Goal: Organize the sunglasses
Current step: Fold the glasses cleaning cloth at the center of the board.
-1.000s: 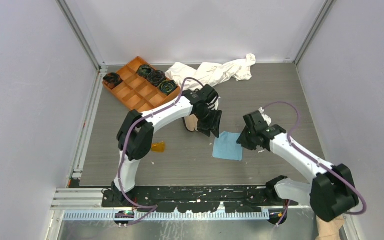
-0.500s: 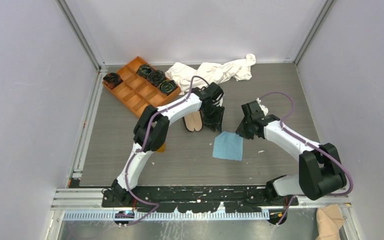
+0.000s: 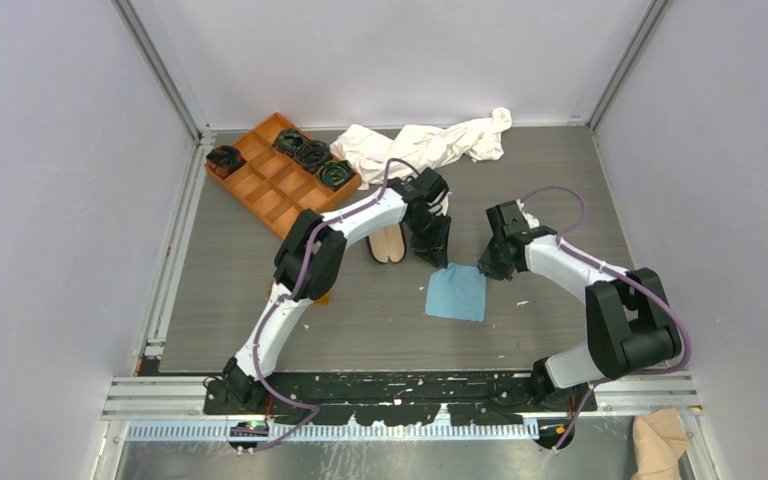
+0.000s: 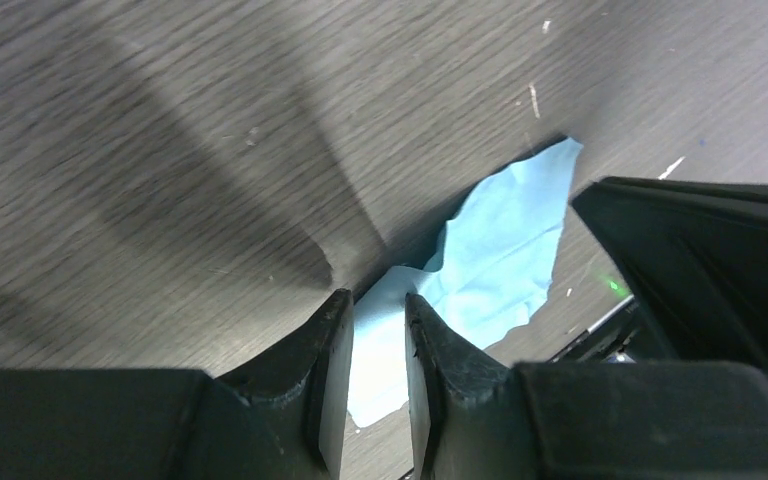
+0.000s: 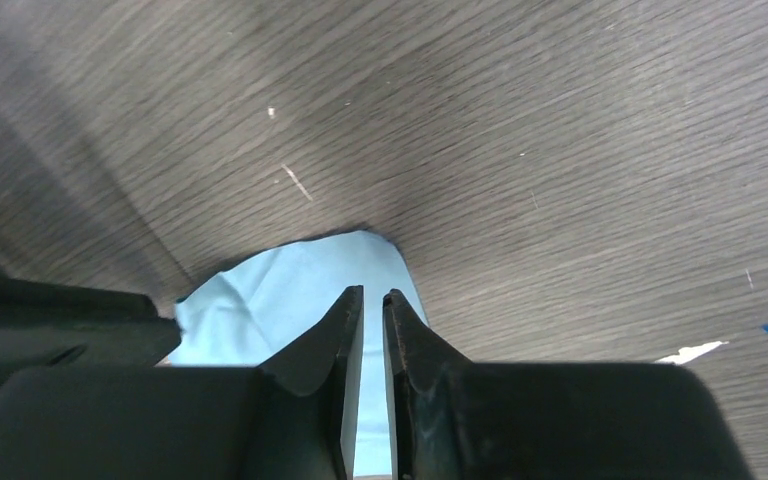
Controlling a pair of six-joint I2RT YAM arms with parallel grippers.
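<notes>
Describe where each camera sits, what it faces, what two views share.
Top external: above and behind the bases, looking down on the table; left arm and right arm show.
Left wrist: looks past the left pincer at the blue cloth.
Right wrist: looks past the right pincer at the same cloth.
Wrist views share the cloth.

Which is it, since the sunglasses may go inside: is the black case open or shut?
Open: the top view shows the black case with beige lining facing up.

Grey woodgrain table (image 3: 220,300), pale walls (image 3: 40,200)
</notes>
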